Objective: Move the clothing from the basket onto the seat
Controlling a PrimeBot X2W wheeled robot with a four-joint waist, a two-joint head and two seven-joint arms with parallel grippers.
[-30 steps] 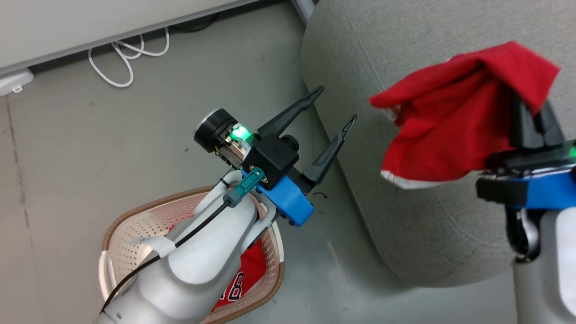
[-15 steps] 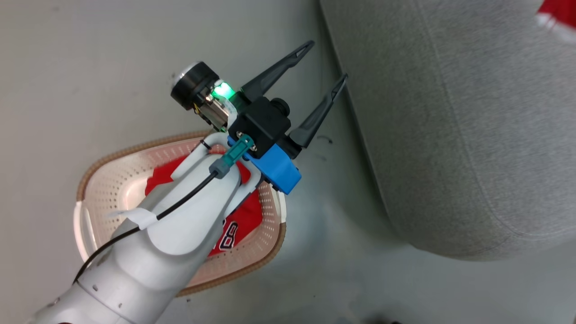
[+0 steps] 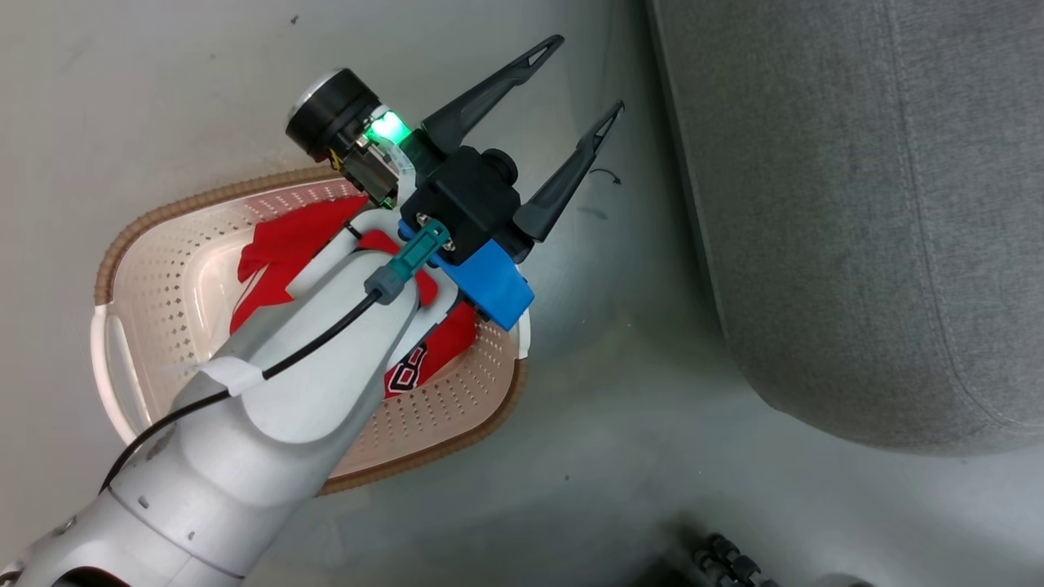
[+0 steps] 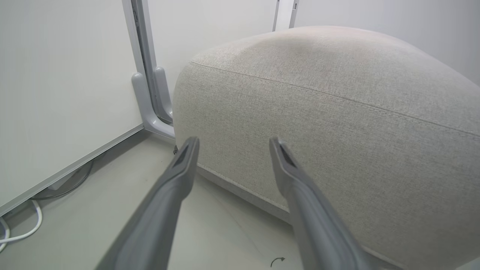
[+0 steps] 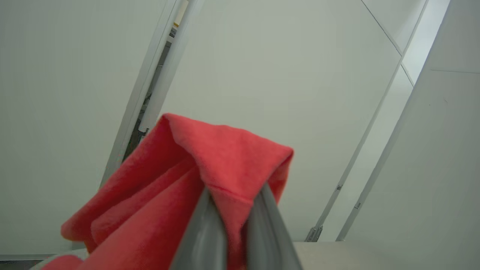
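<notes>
- The grey floor (image 3: 620, 456) is carrying everything here.
- The basket (image 3: 163, 277) is sitting directly on it, near the seat (image 3: 856, 204) but apart from it.
- The seat is resting on it too.
- A white cable (image 4: 26, 234) is lying by the wall.
- A small dark curl (image 3: 604, 174) is lying between basket and seat.

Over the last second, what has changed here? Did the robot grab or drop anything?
Mainly the robot's own view tipped down toward the basket, so more of it and the red jersey inside now show. Nothing was grabbed or dropped. The left gripper stays open above the basket's far edge, the right gripper stays shut on the red garment, and the basket still sits beside the seat.
</notes>
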